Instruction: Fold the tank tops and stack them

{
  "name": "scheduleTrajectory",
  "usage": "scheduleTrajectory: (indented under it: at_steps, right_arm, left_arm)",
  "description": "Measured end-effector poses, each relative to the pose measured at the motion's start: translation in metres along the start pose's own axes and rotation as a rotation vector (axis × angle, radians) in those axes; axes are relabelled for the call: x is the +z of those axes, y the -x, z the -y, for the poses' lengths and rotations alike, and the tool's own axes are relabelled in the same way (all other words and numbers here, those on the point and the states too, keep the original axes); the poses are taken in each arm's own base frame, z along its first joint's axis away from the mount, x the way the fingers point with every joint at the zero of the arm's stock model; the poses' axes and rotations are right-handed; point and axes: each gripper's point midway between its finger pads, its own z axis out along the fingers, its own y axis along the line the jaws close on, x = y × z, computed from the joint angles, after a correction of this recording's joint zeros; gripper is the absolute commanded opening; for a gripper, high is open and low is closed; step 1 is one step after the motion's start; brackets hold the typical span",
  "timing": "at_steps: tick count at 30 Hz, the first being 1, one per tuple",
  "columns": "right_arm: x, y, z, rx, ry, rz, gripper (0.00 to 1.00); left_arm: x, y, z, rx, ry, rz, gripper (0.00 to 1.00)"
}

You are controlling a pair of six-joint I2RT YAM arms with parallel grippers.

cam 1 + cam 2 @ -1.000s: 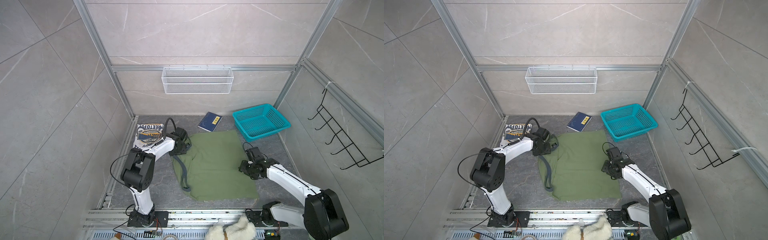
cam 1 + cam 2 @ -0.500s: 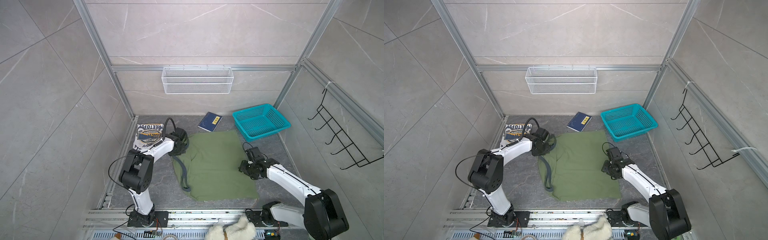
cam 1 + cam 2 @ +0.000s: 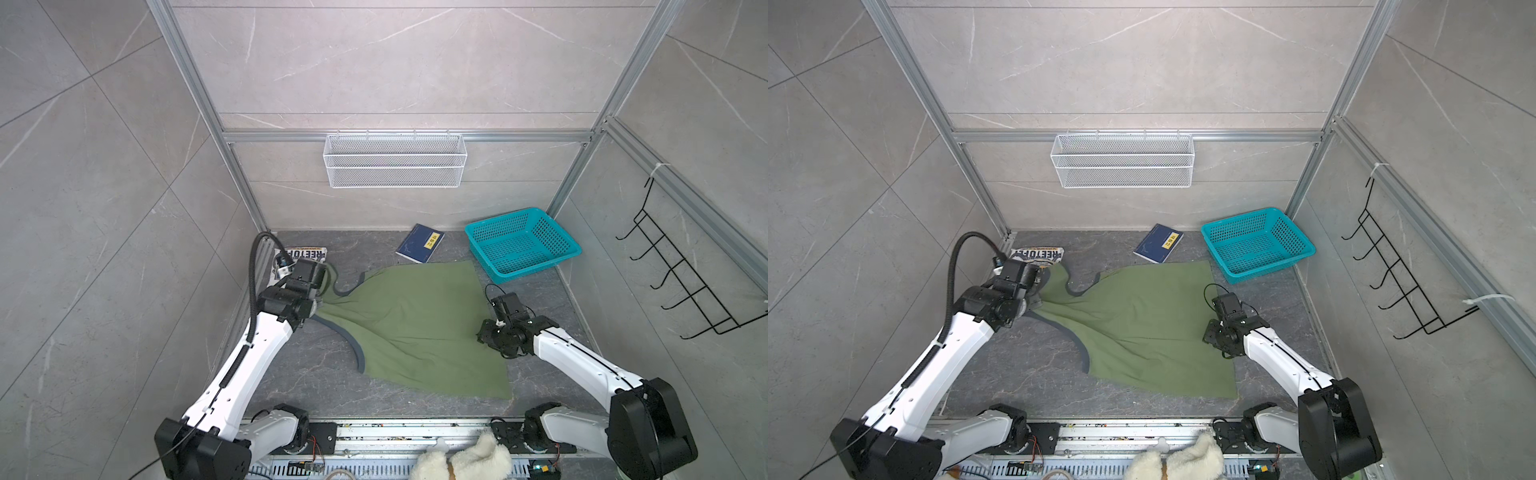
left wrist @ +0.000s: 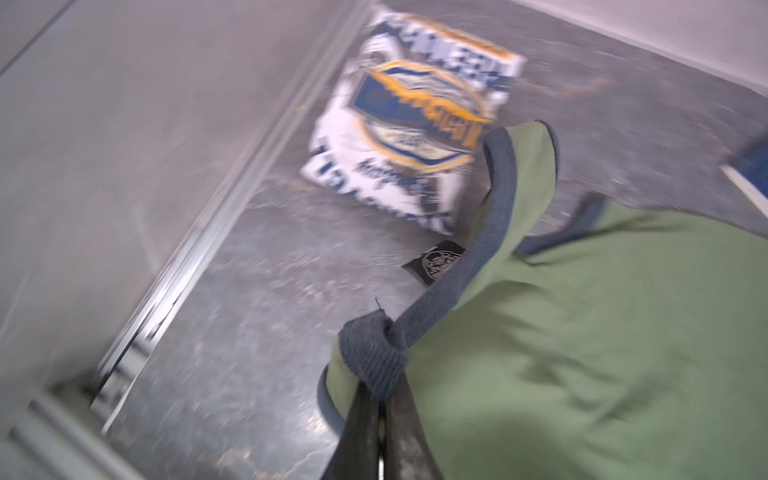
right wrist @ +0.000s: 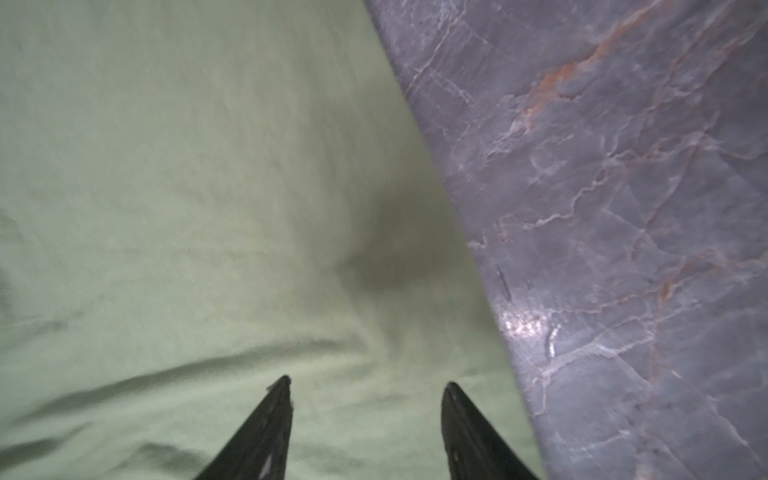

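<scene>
The olive green tank top (image 3: 415, 324) lies spread on the grey marbled table (image 3: 316, 374) in the middle of both top views. Its long axis runs left to right: strap end at centre left, straight hem slanting down the right side. The left gripper (image 4: 380, 395) is at the strap end, jaws pinched tight on a bunched bit of the navy armhole trim, and the cloth fans out from that pinch toward the right. The right gripper (image 5: 368, 381) hangs over the opposite hem edge, jaws apart and holding nothing, with green cloth beneath them and bare table just beside. The left arm alone has the cloth, so a fold would likely carry the straps rightward toward the hem. The white tank top (image 3: 305, 254), already folded, lies just beyond the left gripper toward the upper left, beside the wall rail.
</scene>
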Motion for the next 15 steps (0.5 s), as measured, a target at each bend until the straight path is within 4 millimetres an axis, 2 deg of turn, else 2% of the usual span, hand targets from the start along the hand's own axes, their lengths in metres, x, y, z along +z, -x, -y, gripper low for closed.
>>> scheduleTrajectory:
  at_steps: [2, 3, 7, 8, 9, 10, 12, 15]
  right_arm:
    - [-0.001, 0.002, -0.002, -0.003, 0.003, 0.003, 0.6]
    - [-0.001, 0.003, -0.002, -0.005, 0.004, 0.006, 0.6]
    - [-0.002, 0.003, -0.002, -0.012, 0.002, 0.005, 0.6]
    - [-0.002, 0.003, -0.002, -0.014, 0.002, 0.004, 0.6]
    - [-0.003, 0.003, -0.002, -0.016, 0.003, 0.005, 0.6]
    - [-0.004, 0.003, -0.002, -0.019, 0.006, 0.008, 0.6]
    - [-0.006, 0.003, -0.003, -0.026, 0.013, 0.011, 0.6]
    - [-0.011, 0.003, -0.007, -0.04, 0.039, 0.016, 0.61]
  left_arm:
    - [0.01, -0.016, -0.019, -0.063, 0.035, -0.04, 0.13]
    - [0.016, -0.032, -0.025, -0.093, 0.035, -0.075, 0.17]
    - [0.034, -0.108, -0.043, -0.169, 0.02, -0.221, 0.49]
    - [0.034, -0.121, -0.049, -0.187, 0.022, -0.239, 0.54]
    - [0.033, -0.129, -0.055, -0.201, 0.025, -0.243, 0.55]
    - [0.03, -0.131, -0.058, -0.217, 0.02, -0.235, 0.56]
    - [0.024, -0.121, -0.055, -0.236, -0.009, -0.205, 0.57]
    - [0.016, -0.093, -0.028, -0.233, -0.109, -0.182, 0.57]
